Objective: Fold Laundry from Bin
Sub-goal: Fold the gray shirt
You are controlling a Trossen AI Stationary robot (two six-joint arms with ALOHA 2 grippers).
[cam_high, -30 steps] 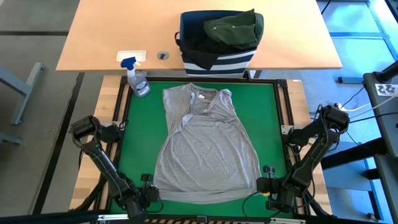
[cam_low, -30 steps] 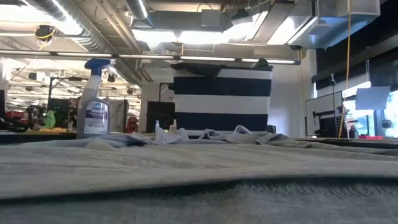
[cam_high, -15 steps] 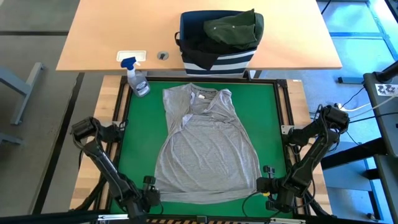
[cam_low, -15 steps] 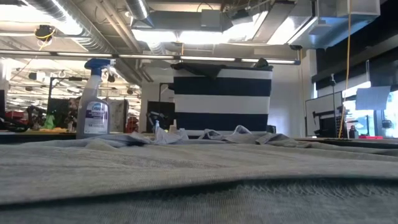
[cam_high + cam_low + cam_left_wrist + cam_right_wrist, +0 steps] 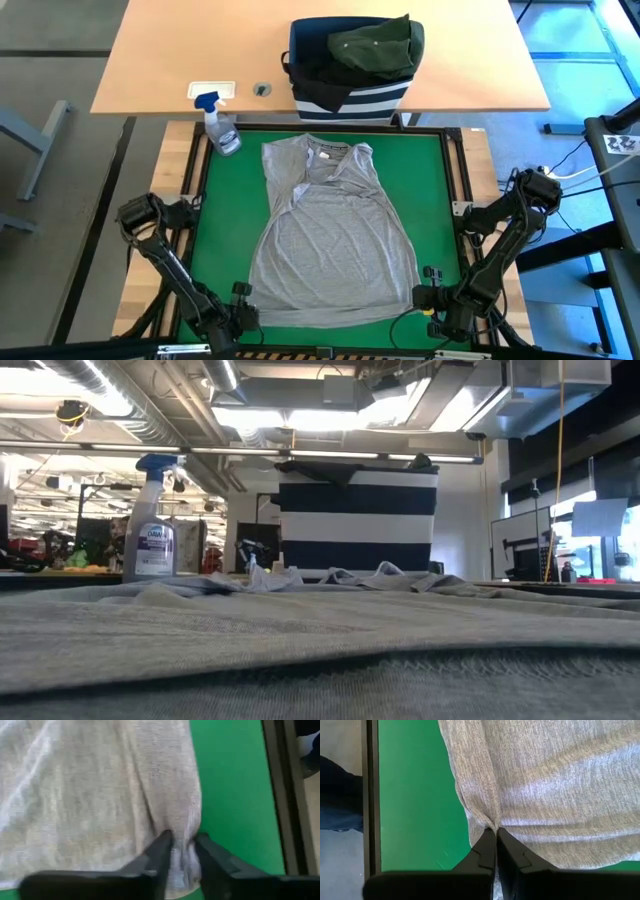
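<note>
A light grey garment (image 5: 335, 240) lies spread flat on the green mat (image 5: 220, 230), collar toward the far edge. Its near hem fills the foreground of the low view (image 5: 320, 650). My left gripper (image 5: 243, 305) is at the garment's near left corner, closing on the cloth. My right gripper (image 5: 432, 300) is at the near right corner, shut on the cloth. The navy and white striped bin (image 5: 350, 98) stands beyond the mat's far edge. A dark olive green garment (image 5: 375, 45) is heaped on its top, with black cloth (image 5: 312, 65) beside it. My left gripper has a bunched ridge of the garment's near left corner (image 5: 183, 851) between its two fingers (image 5: 161, 847), coming from above and slanting down. Creases run into the gap. The rest of the garment lies on the mat. My right gripper pinches a small pucker of the near right side edge (image 5: 492, 824), just above the hem, between its closed fingertips (image 5: 487, 842), from above and slanting down. Creases fan out from the pinch. The garment lies flat on the mat.
A clear spray bottle with a blue nozzle (image 5: 220, 125) stands at the mat's far left corner, left of the bin. A light wooden table (image 5: 160, 60) carries the bin. A dark frame (image 5: 455, 200) borders the mat, with bare green on both sides of the garment.
My left arm has sunk a little at the garment's near left corner. The garment lies as it did before, and my right arm has kept still.
</note>
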